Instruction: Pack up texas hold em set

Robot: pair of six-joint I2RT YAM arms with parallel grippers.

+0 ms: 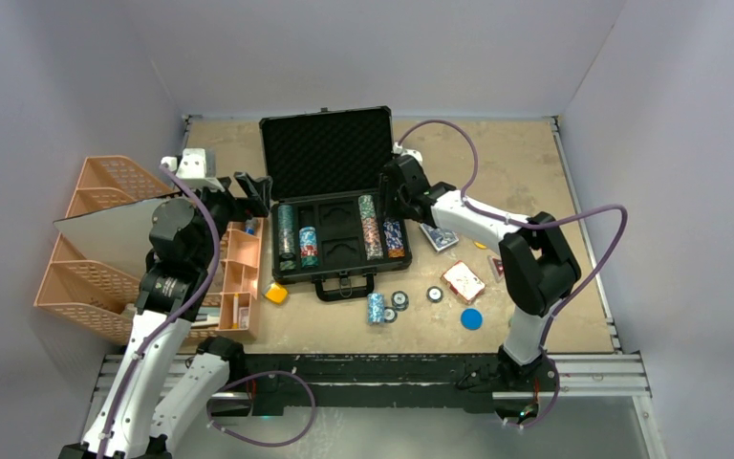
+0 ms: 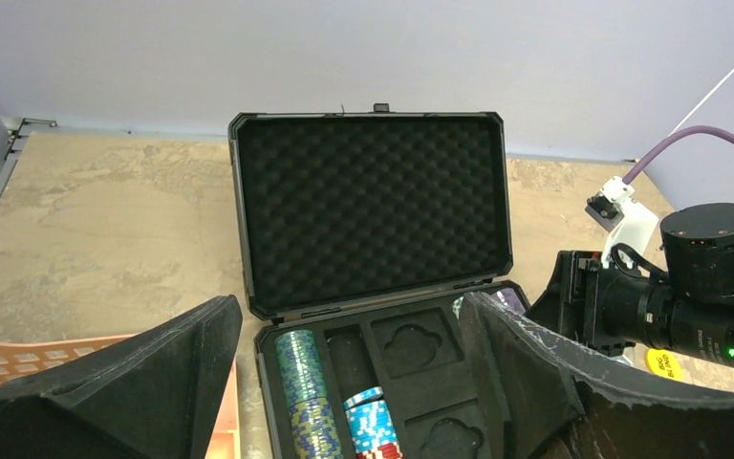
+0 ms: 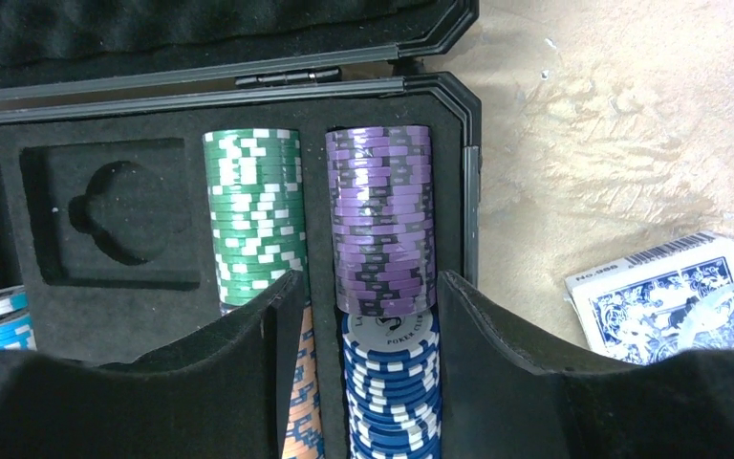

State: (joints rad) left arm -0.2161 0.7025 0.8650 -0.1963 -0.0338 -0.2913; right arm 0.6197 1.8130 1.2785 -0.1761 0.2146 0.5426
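The black briefcase [image 1: 325,153] lies open mid-table, its foam lid upright. Its tray holds chip stacks: green [image 3: 253,215], purple [image 3: 380,220], dark blue [image 3: 387,392] and orange-blue [image 3: 301,402] on the right, green-blue [image 2: 298,359] and light blue [image 2: 373,421] on the left. My right gripper [image 1: 392,199] [image 3: 363,382] is open, with its fingers on either side of the purple stack in the rightmost slot. My left gripper [image 1: 253,194] [image 2: 344,382] is open and empty, left of the case. A blue deck [image 1: 439,236] [image 3: 669,296], a red deck [image 1: 463,281], a loose light blue stack [image 1: 376,307] and small buttons [image 1: 399,299] lie on the table.
Orange baskets [image 1: 105,249] and an orange organiser [image 1: 239,277] stand at the left. A yellow block [image 1: 275,293] lies by the case's front left corner. A blue disc [image 1: 471,318] lies near the front. Grey walls surround the table.
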